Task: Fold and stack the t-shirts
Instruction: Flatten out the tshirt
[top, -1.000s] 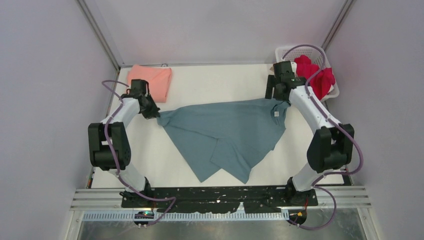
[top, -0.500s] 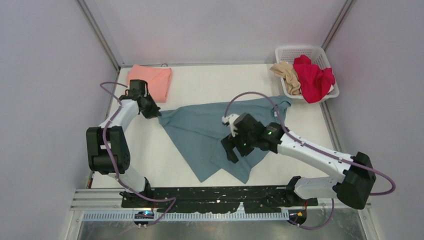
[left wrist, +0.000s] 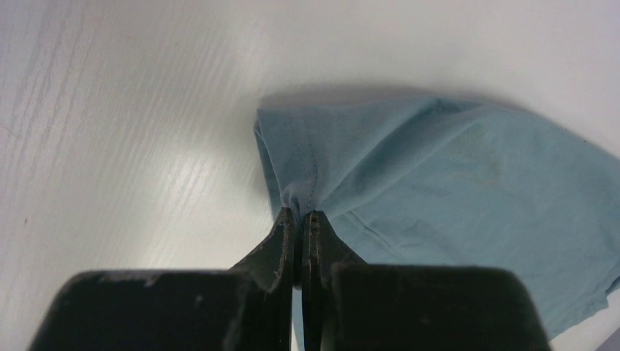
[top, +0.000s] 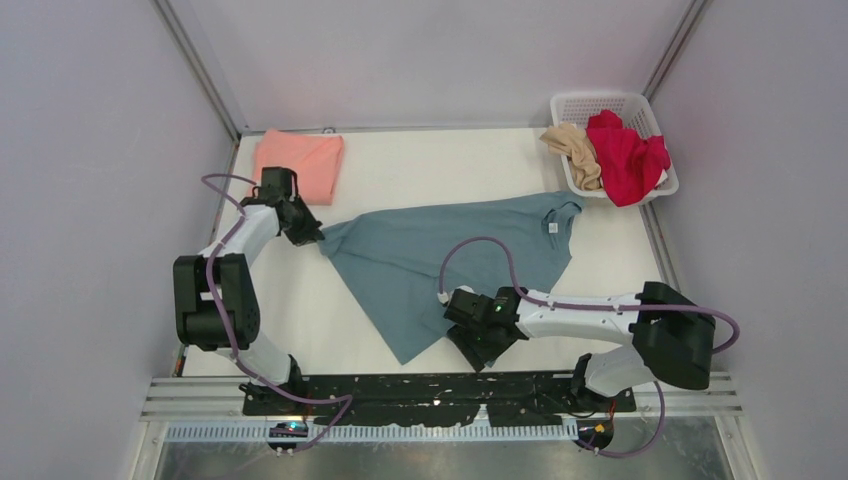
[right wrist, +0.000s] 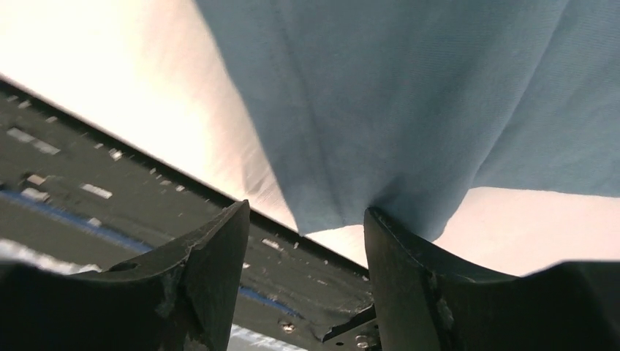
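The large slate-blue t-shirt (top: 440, 255) lies spread and partly folded on the white table. My left gripper (top: 310, 236) is shut on its left corner, and the left wrist view shows the cloth (left wrist: 439, 175) pinched between the fingertips (left wrist: 301, 216). My right gripper (top: 478, 352) is open at the shirt's near bottom corner, and the right wrist view shows that corner (right wrist: 343, 212) just in front of the gap between the fingers (right wrist: 307, 227). The salmon-pink t-shirt (top: 300, 162) lies folded at the back left. The red t-shirt (top: 625, 155) and the beige t-shirt (top: 573, 148) sit in the basket.
A white lattice basket (top: 612, 103) stands at the back right corner. The table's near edge and the black mounting rail (top: 440, 392) are just below the right gripper. Grey walls enclose the table.
My right arm has left the shirt's collar at the back right, swung across the cloth and come down open at the near bottom corner. My left gripper stays shut on the left corner.
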Action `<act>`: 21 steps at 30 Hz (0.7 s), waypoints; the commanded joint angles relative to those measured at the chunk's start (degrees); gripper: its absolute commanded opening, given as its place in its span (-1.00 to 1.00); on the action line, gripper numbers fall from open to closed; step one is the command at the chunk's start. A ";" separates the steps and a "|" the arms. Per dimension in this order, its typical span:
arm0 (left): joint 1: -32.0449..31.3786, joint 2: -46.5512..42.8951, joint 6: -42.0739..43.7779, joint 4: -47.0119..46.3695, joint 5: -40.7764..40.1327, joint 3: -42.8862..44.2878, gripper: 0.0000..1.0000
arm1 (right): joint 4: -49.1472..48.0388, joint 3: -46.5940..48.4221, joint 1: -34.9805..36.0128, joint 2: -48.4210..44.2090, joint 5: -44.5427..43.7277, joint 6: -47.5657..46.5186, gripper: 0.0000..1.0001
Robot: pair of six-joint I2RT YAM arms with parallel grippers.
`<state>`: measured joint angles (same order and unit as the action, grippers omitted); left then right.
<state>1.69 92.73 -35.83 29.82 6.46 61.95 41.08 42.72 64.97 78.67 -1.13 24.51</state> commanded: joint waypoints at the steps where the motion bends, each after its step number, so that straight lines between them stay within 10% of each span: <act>1: 0.15 -2.96 -0.46 -1.77 -0.61 0.11 -1.00 | 1.00 0.55 0.69 4.11 -10.66 6.41 0.27; 7: 0.16 -3.52 -0.55 -2.30 -0.57 -0.25 -1.00 | -1.30 -1.69 0.69 6.01 -11.38 8.95 -0.04; 12: 0.18 -3.68 -0.56 -2.55 0.02 0.06 -1.00 | -2.88 -2.18 0.29 6.79 -11.44 9.55 -0.85; 21: 0.19 -4.71 -0.07 -2.35 0.29 0.75 -1.00 | -3.33 4.63 -10.36 -4.52 -18.33 4.89 -0.89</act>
<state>1.69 91.20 -35.81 29.36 6.11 61.87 39.16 42.61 57.76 80.77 -10.63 32.69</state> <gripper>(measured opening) 0.027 0.083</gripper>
